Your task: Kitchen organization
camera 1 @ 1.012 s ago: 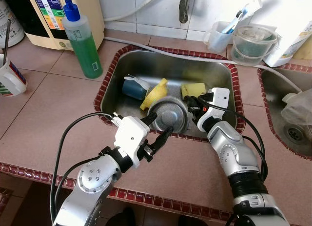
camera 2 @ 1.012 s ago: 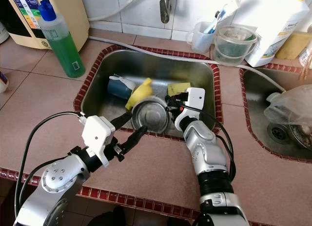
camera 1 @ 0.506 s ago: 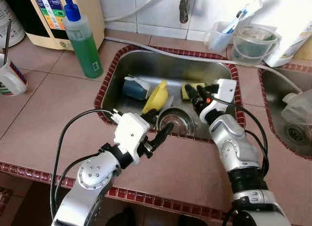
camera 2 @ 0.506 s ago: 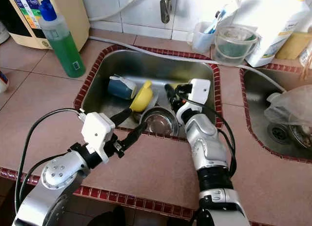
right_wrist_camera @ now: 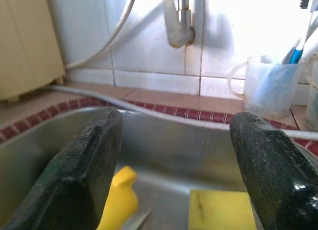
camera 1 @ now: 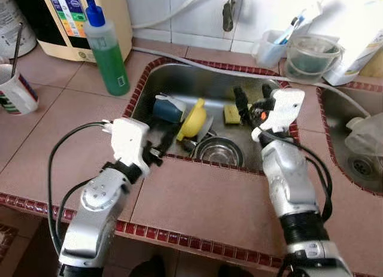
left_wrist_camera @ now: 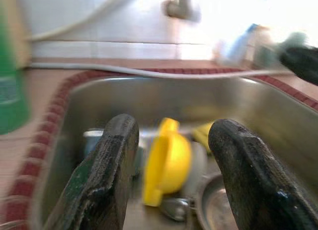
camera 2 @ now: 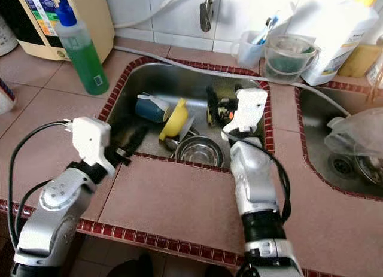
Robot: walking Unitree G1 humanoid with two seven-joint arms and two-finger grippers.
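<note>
Both claws have let go of the round steel bowl (camera 1: 218, 151) they gripped a second ago and have drawn back from it. Left claw (camera 1: 163, 133) now hovers at the near left rim of the stainless steel sink (camera 1: 179, 79), its two black fingers (left_wrist_camera: 104, 175) spread wide and holding nothing. Right claw (camera 1: 251, 99) is raised over the right half of the basin in the upper centre of the frame, fingers (right_wrist_camera: 84, 165) likewise wide apart and empty.

Between and below them the bowl sits upright on the sink floor against the near wall, centre of the frame. Just to its left a yellow plastic cup (camera 1: 194, 118) lies tilted, with a spoon-like piece of metal cutlery (left_wrist_camera: 174, 207) beside it, and further left a dark blue container with a white lid (camera 1: 166, 107) lies on its side. A yellow sponge (right_wrist_camera: 221, 210) rests flat on the basin floor under the right claw.

On the pink tiled counter (camera 1: 60, 121), a green bottle of dish liquid with a blue cap (camera 1: 108, 49) stands upper left, and a clear plastic jug holding a toothbrush (camera 1: 270, 45) stands upper right.
</note>
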